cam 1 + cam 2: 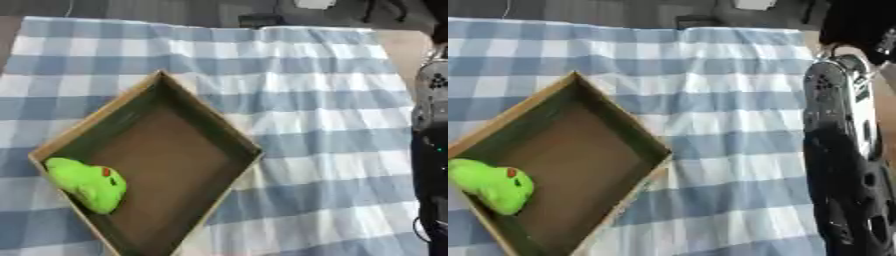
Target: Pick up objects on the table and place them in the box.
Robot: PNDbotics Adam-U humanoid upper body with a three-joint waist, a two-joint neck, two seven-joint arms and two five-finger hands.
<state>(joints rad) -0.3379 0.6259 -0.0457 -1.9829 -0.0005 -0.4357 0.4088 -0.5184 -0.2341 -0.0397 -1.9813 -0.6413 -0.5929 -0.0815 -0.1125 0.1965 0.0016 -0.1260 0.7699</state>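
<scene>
With the green toy (87, 184) lying in the box's (206, 117) left corner, only the right arm (842, 150) shows, hand state probably unreadable.

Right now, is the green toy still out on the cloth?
No, the green toy lies inside the cardboard box, against its near-left wall, not on the checked cloth.

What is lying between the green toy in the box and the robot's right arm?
Only the bare box floor, its right wall, then checked cloth. Nothing else lies between the green toy and the right arm; the left eye view shows it best.
</scene>
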